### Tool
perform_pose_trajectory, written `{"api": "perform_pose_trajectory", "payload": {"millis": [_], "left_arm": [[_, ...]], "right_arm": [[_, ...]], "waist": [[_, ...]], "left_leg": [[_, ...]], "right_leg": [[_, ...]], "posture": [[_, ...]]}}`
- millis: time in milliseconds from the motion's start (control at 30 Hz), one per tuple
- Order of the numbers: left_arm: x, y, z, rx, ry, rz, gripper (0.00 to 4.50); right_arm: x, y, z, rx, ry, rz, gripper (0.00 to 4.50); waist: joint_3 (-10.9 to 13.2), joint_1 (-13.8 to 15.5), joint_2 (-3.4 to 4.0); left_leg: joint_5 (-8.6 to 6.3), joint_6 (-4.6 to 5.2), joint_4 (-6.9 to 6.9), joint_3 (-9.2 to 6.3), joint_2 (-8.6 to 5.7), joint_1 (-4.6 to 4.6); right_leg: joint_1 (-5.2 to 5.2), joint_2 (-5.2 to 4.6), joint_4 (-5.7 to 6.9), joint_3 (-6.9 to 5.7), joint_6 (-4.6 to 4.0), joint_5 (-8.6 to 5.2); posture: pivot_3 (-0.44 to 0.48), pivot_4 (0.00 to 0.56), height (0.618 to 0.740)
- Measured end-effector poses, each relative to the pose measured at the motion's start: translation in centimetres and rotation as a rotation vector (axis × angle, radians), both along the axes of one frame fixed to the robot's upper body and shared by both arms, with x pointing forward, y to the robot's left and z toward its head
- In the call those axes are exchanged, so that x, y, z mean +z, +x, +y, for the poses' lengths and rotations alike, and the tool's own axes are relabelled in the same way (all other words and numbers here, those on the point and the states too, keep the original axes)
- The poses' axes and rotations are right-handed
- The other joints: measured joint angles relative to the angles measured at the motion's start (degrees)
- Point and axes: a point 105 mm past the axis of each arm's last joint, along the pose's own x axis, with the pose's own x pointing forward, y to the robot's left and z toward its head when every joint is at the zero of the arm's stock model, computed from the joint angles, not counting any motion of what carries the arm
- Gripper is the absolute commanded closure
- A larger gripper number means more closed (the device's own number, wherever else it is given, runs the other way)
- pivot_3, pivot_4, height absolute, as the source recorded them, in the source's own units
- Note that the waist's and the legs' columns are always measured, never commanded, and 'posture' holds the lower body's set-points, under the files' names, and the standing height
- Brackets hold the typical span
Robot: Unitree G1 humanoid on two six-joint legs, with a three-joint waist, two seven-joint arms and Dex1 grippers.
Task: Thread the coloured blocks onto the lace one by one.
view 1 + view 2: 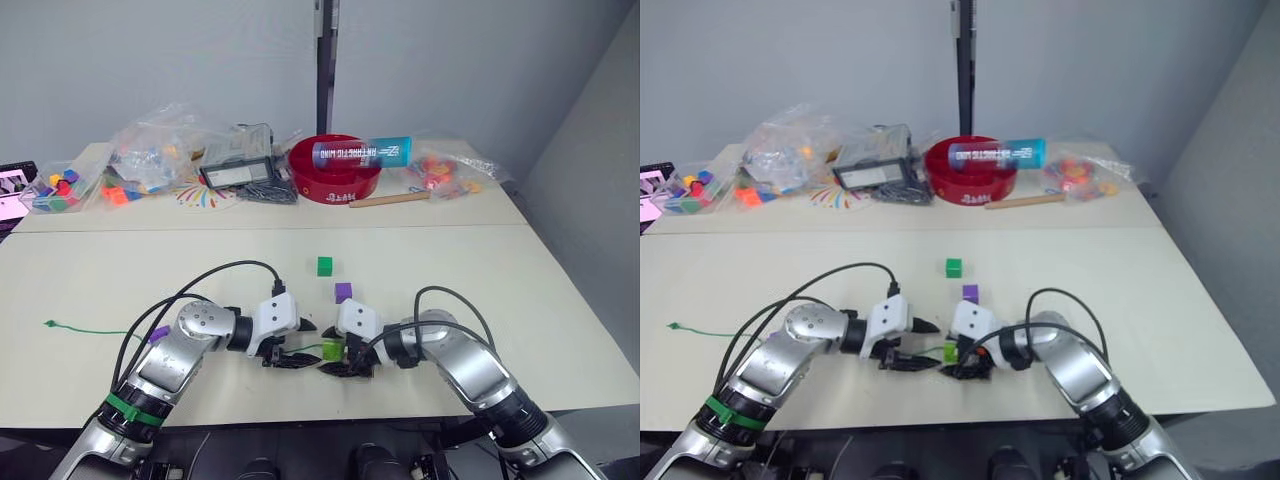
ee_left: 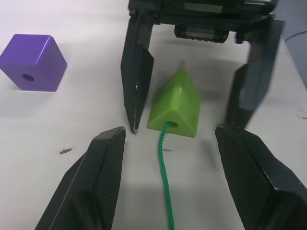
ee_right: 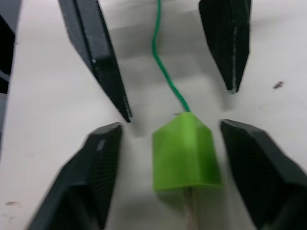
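On the near table (image 1: 560, 330), the left gripper (image 1: 290, 358) and right gripper (image 1: 338, 366) face each other, fingers apart, with one block (image 2: 175, 106) lying between them. The lace (image 2: 164, 177) enters that block and trails away to the robot's left. Two further blocks (image 1: 343, 292) lie behind the grippers, one behind the other. A bowl (image 1: 335, 178) and bags (image 1: 150, 150) stand on the far table.

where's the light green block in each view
Left eye: light green block low centre, between both grippers.
Right eye: low centre.
Left wrist: centre, lace entering its hole.
Right wrist: lower centre.
Shared landmark: the green lace.
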Motion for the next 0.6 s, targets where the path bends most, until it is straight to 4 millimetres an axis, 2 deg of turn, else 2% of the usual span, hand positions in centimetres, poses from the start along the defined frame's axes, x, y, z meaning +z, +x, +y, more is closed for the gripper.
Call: {"api": "perform_pose_trajectory", "payload": {"millis": [100, 200, 367, 600], "left_arm": [[0.0, 0.0, -0.2, -0.009, -0.005, 0.004, 1.38], [-0.3, 0.0, -1.0, -0.034, -0.012, 0.021, 1.38], [-0.9, 0.3, -2.4, -0.066, -0.015, 0.027, 1.38], [-1.9, 0.4, -3.3, -0.095, 0.009, 0.015, 1.38]], "right_arm": [[0.1, -0.6, -0.9, -0.009, -0.003, 0.019, 0.03], [0.4, -0.9, -2.7, -0.030, -0.019, 0.027, 0.03], [0.2, -1.2, -4.2, -0.051, -0.030, 0.042, 0.03], [0.2, -0.6, -4.8, -0.071, -0.034, 0.020, 0.03]], "waist": [[0.0, 0.4, 0.00], [0.0, 0.8, -0.01], [0.0, 0.5, -0.01], [0.0, 0.3, -0.01]], "left_leg": [[0.00, 0.00, 0.00, -0.01, -0.03, -0.08], [0.00, 0.00, 0.02, -0.01, -0.08, -0.11], [0.00, 0.00, 0.02, 0.00, -0.08, -0.10], [0.00, 0.00, 0.02, -0.02, -0.08, -0.07]], "right_leg": [[-0.03, -0.03, -0.03, 0.00, 0.01, 0.00], [-0.02, -0.09, -0.09, 0.00, 0.04, 0.00], [-0.02, -0.07, -0.06, 0.01, 0.04, 0.00], [0.02, -0.07, -0.04, 0.01, 0.04, 0.00]], "posture": [[0.000, 0.150, 0.731], [0.000, 0.150, 0.731], [0.000, 0.150, 0.731], [0.000, 0.150, 0.731]]}}
